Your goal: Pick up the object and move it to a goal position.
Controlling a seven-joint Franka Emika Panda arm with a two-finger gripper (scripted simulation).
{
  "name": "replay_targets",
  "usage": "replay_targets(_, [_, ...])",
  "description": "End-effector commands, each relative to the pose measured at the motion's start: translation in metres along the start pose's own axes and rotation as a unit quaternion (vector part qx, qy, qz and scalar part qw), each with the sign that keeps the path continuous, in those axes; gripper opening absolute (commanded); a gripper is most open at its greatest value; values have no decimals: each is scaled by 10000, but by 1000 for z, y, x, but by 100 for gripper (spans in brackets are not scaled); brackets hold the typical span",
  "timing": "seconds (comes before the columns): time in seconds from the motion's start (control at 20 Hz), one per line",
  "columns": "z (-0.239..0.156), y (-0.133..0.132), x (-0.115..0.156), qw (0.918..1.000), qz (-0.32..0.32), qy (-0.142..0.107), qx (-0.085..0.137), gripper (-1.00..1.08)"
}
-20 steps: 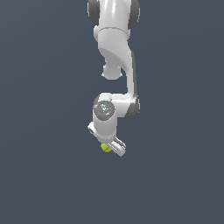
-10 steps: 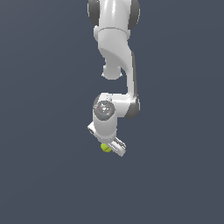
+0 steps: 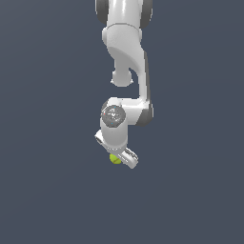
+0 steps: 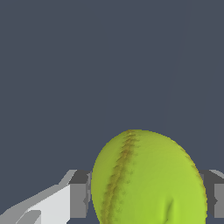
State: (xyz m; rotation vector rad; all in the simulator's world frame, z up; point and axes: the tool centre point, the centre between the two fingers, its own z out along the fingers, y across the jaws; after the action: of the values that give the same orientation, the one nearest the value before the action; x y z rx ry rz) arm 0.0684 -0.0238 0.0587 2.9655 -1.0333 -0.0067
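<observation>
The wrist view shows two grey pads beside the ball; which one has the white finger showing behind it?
The grey pad on the ball's seam-line side; white casing runs behind it. The other pad is mostly cut off.

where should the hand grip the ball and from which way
Across its widest middle, one finger on each opposite side, coming from straight above. The ball is round, so only a centred pinch keeps it from slipping; the hand already straddles it with fingers flanking it.

Matt stitched ball [image 4: 148, 179], glossy arm [image 3: 125, 52]
</observation>
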Motion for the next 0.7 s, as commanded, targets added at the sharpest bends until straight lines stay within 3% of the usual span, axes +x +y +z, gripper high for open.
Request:
replay_targets(0.0, [-16,-1,1,10000,0,13,11,-100])
replay_targets(0.65, [-152,-2,-1,10000,6,14,12,-100])
